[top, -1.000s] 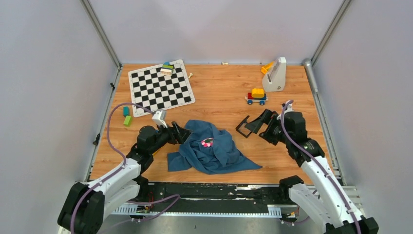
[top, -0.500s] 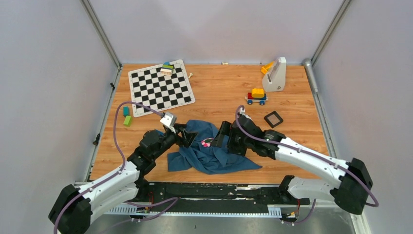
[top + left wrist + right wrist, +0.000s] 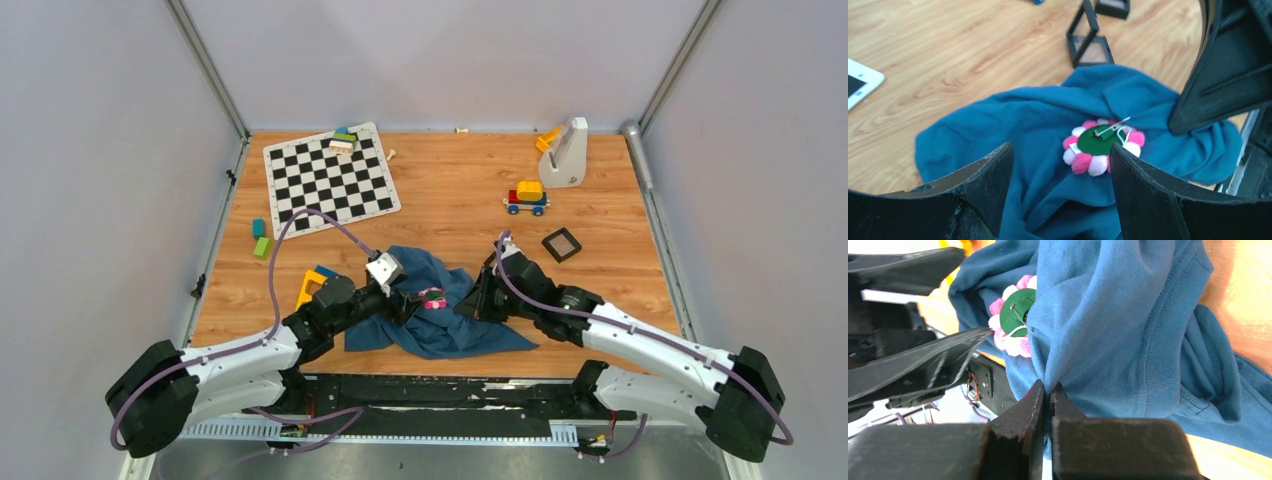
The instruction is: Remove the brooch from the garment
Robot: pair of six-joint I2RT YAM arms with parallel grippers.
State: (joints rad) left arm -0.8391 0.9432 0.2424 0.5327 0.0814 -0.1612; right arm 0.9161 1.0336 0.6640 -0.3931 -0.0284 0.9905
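Observation:
The teal-blue garment (image 3: 440, 322) lies crumpled at the near middle of the table. The brooch (image 3: 432, 297) rests on it, pink and white pom-poms around a green felt disc with a metal pin (image 3: 1100, 145). My left gripper (image 3: 1060, 150) is open, its fingers straddling the cloth just short of the brooch, touching nothing. My right gripper (image 3: 1048, 387) is shut on a raised fold of the garment (image 3: 1113, 315) right beside the brooch (image 3: 1013, 320). In the top view the left gripper (image 3: 408, 300) and right gripper (image 3: 478, 300) face each other across the brooch.
Behind the garment are a black square frame (image 3: 561, 244), a toy car (image 3: 526, 197), a white stand (image 3: 567, 153) and a chessboard (image 3: 330, 180) with blocks. A yellow piece (image 3: 312, 285) and green blocks (image 3: 260, 240) lie to the left.
My right arm swung from the black frame to the garment and shut on a fold beside the brooch. My left gripper advanced right to the brooch and narrowed slightly.

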